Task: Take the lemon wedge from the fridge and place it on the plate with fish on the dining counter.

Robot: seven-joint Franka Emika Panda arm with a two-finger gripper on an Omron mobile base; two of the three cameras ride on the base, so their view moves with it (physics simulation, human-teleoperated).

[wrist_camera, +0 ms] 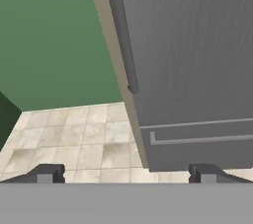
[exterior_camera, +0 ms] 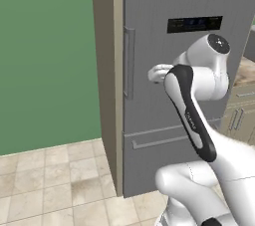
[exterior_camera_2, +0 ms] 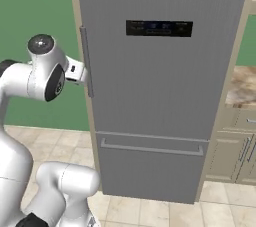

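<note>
The tall grey fridge [exterior_camera: 189, 100] [exterior_camera_2: 160, 81] [wrist_camera: 197, 45] stands shut, with a black display panel [exterior_camera_2: 159, 28] high on its door. Its long vertical bar handle [exterior_camera: 129, 63] [exterior_camera_2: 87, 63] [wrist_camera: 121, 35] runs down the door's left edge. My gripper [exterior_camera: 158, 73] [exterior_camera_2: 75, 71] [wrist_camera: 127, 172] hovers at handle height, just off the door and apart from the bar. It is open and holds nothing. The lemon wedge is hidden behind the shut door. The plate with fish and the dining counter are out of view.
A green wall [exterior_camera: 45, 56] lies left of the fridge, over a beige tiled floor [wrist_camera: 74, 144]. A lower drawer with a horizontal handle [exterior_camera_2: 150, 147] sits under the door. Beige cabinets with a marbled top [exterior_camera_2: 242, 91] stand to the right.
</note>
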